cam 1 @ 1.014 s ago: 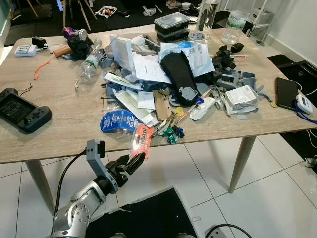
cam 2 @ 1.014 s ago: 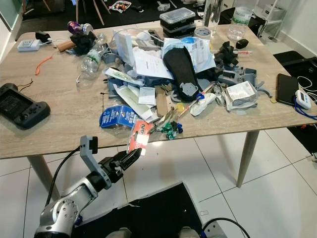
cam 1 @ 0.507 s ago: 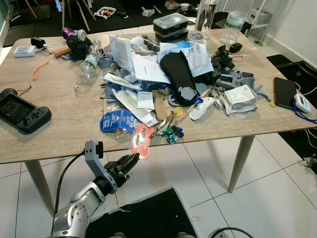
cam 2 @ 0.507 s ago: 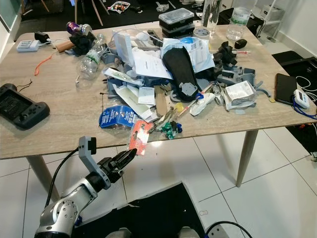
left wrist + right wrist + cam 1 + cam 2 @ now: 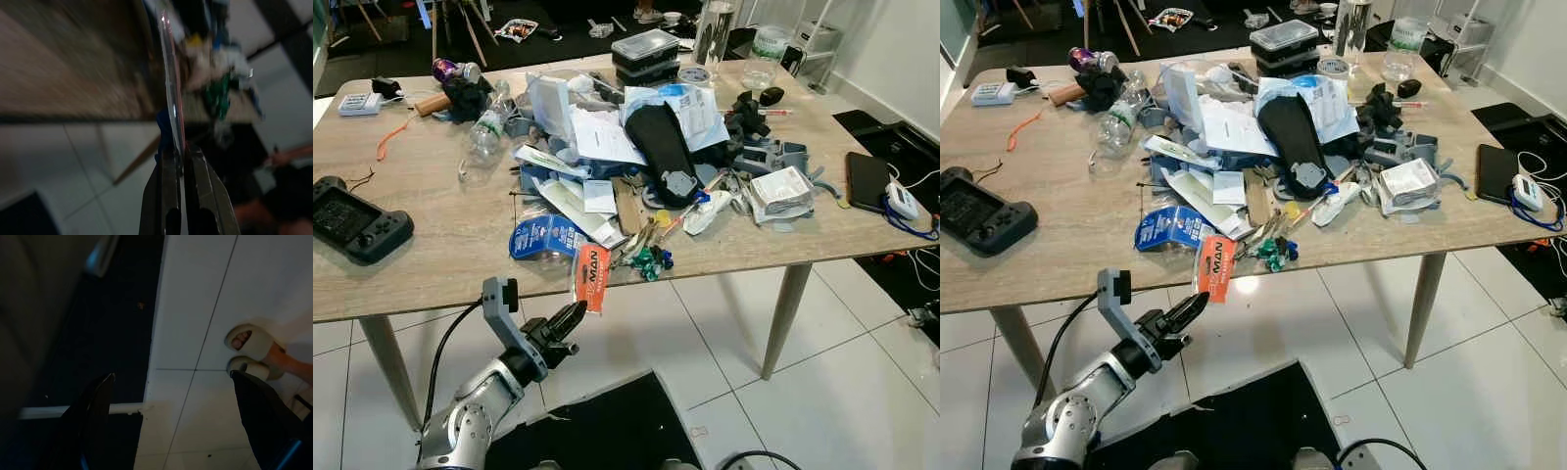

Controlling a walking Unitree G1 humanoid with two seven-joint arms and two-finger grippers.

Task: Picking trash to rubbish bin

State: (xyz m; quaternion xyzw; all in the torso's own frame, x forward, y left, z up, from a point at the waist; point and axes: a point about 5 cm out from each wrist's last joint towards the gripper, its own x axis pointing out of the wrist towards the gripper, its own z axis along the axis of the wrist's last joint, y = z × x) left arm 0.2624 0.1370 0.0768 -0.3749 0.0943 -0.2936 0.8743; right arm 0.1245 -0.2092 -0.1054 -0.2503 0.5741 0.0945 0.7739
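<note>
- The left gripper (image 5: 576, 315) hangs below the near table edge, its two fingers pinching the bottom of one orange packet (image 5: 590, 278); the left wrist view shows the thin packet (image 5: 172, 98) edge-on between the pressed fingers (image 5: 168, 196).
- The packet stands nearly upright, its top overlapping the table (image 5: 431, 264) edge, just beside a blue wrapper (image 5: 546, 238).
- The right gripper (image 5: 181, 421) hangs over white floor tiles and a dark mat, its two fingers spread wide; two feet in pale slippers (image 5: 249, 350) of a person stand on the tiles.
- One black game controller (image 5: 352, 218) lies on the table's left, well apart from the heap.
- Mid-table is one heap of papers, wrappers and packets, with one black insole (image 5: 661, 147) on top and small green bits (image 5: 649, 260) near the front edge.
- On the right lie one silver packet (image 5: 783, 191), one black tablet (image 5: 867, 180) and one white device (image 5: 902, 201) at the edge.
- One clear plastic bottle lies left of the heap, one purple can (image 5: 450, 70) behind it.
- At the far edge stand two stacked lidded boxes (image 5: 648, 53), one tape roll (image 5: 694, 74) and one white adapter (image 5: 357, 103) at the far left corner.
</note>
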